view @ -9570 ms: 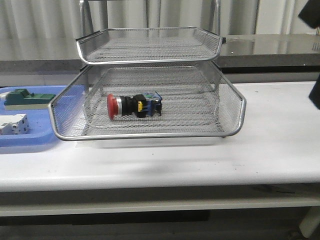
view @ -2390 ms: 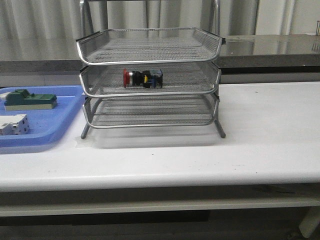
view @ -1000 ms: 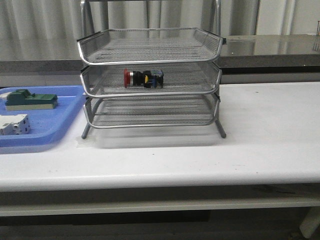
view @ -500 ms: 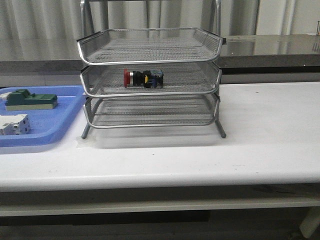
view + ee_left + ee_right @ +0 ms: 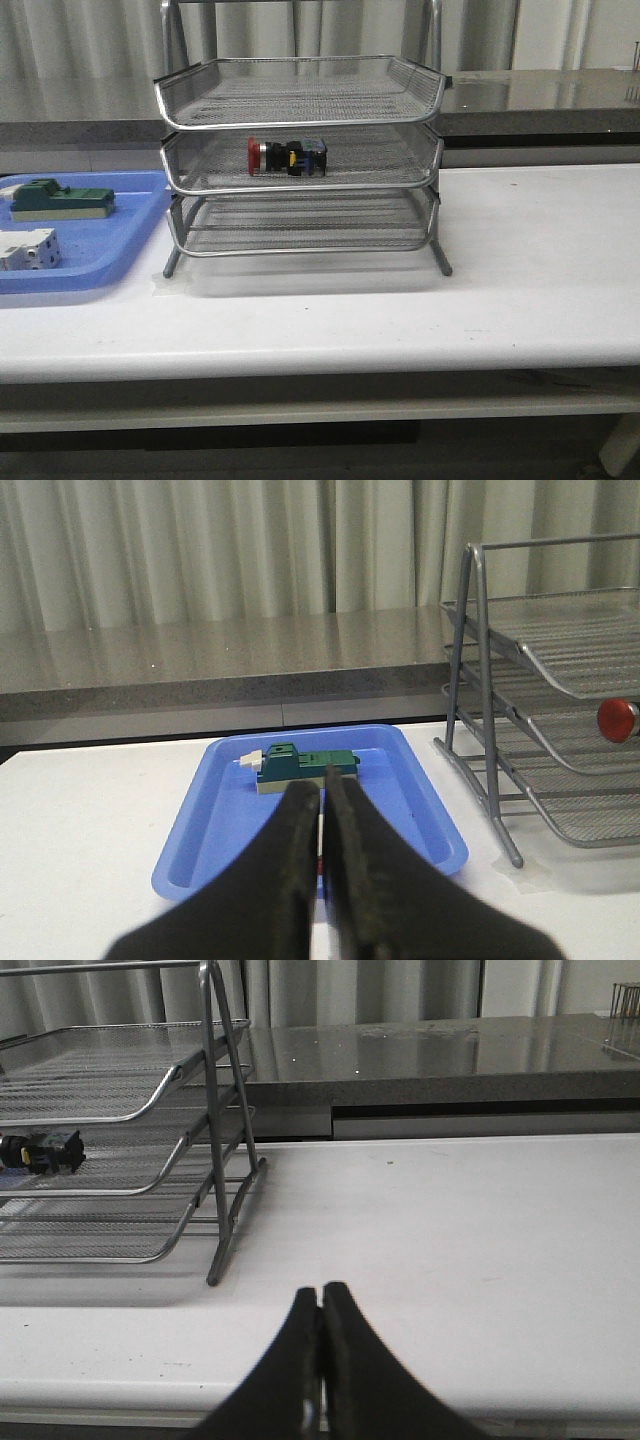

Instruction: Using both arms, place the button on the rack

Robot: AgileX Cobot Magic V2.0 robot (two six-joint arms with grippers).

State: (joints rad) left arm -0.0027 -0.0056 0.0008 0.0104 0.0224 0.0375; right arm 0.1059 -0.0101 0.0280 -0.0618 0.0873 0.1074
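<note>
The button (image 5: pixel 287 157) with its red head lies on its side in the middle tier of the silver wire-mesh rack (image 5: pixel 300 100) on the white table. Its red head also shows in the left wrist view (image 5: pixel 618 720) and its dark rear in the right wrist view (image 5: pixel 42 1152). Neither arm shows in the front view. My left gripper (image 5: pixel 322 792) is shut and empty, held back from the blue tray (image 5: pixel 420 800). My right gripper (image 5: pixel 321 1292) is shut and empty over the table's near edge, right of the rack (image 5: pixel 215 1110).
A flat blue tray (image 5: pixel 120 262) stands left of the rack and holds a green-and-beige block (image 5: pixel 60 199) and a white terminal block (image 5: pixel 26 248). A grey counter (image 5: pixel 540 95) and curtains run behind the table.
The pulled-out middle tier with the button has gone back into the rack since the oldest frame, and the dark arm parts at the right edge have left the view. Over the last second nothing but my left gripper has moved.
</note>
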